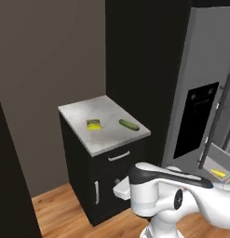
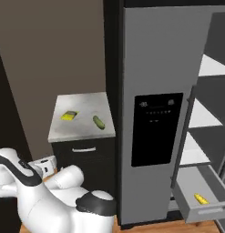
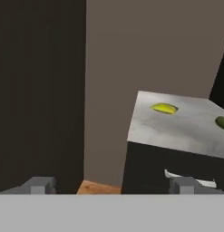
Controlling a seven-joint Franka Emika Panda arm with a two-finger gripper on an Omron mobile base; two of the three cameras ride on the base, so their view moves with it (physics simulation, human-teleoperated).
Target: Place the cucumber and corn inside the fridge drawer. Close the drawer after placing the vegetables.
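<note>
A: Hand view first: the hand has its two fingertips spread wide, nothing between them, low in front of a dark cabinet.

B: And the cucumber?

A: Up ahead of the hand, lying on the grey tabletop above it. From the hand it sits off to the right edge, with a flat yellow packet resting apart from it, nearer the middle.

B: Corn?

A: Well away from the hand, off to the right, already lying inside the fridge drawer, which stands pulled out at the bottom of the open fridge.

B: So the hand carries nothing?

A: Nothing, wide open.
</note>
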